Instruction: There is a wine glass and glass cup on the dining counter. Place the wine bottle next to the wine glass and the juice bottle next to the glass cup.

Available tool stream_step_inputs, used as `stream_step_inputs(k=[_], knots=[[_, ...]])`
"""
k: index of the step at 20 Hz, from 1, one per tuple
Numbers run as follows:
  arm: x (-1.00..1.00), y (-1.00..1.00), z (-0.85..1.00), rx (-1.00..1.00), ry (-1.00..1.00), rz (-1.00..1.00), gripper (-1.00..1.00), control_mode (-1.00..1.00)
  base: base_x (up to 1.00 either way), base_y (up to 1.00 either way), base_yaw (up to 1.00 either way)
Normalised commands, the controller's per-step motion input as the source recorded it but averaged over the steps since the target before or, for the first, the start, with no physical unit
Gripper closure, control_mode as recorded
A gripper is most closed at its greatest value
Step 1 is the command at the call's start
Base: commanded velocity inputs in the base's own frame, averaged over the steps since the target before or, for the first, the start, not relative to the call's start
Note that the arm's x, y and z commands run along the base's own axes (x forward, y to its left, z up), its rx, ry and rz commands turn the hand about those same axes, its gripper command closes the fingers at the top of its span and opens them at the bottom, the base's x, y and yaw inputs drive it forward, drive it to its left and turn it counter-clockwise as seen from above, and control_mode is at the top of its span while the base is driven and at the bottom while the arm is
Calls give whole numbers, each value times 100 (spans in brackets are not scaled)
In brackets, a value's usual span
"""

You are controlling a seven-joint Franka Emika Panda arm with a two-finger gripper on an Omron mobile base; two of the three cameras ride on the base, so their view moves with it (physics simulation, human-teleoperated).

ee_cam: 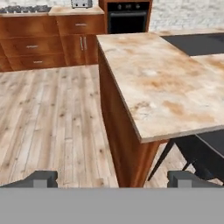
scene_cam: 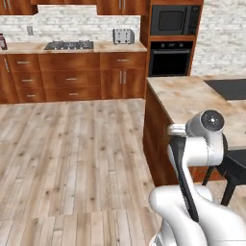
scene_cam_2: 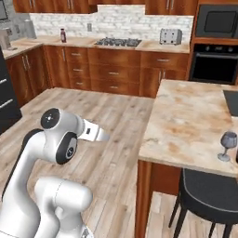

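The wine glass stands upright near the right front edge of the dining counter, seen in the right base view. A small dark red bottle stands on the back counter at the far left, also in the left base view; I cannot tell whether it is the wine bottle or the juice bottle. The glass cup is out of view. My gripper is open and holds nothing; its dark fingertips stand wide apart, pointing at the dining counter's near corner from the floor side.
A dark stool is tucked under the dining counter's near side. A dark sink or cooktop panel lies in its far end. Along the back wall are a stove, a toaster and a wall oven. Open wooden floor lies to the left.
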Motion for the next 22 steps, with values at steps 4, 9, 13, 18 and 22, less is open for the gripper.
stream_step_inputs(k=[4, 9, 13, 18, 22], knots=[[0, 0, 0, 0, 0, 0, -100, 100, 16, 30, 50], [0, 0, 0, 0, 0, 0, -100, 100, 74, 11, 14], [0, 0, 0, 0, 0, 0, -100, 100, 92, 0, 7], [0, 0, 0, 0, 0, 0, -100, 100, 92, -1, 6], [0, 0, 0, 0, 0, 0, -100, 100, 94, -1, 3]])
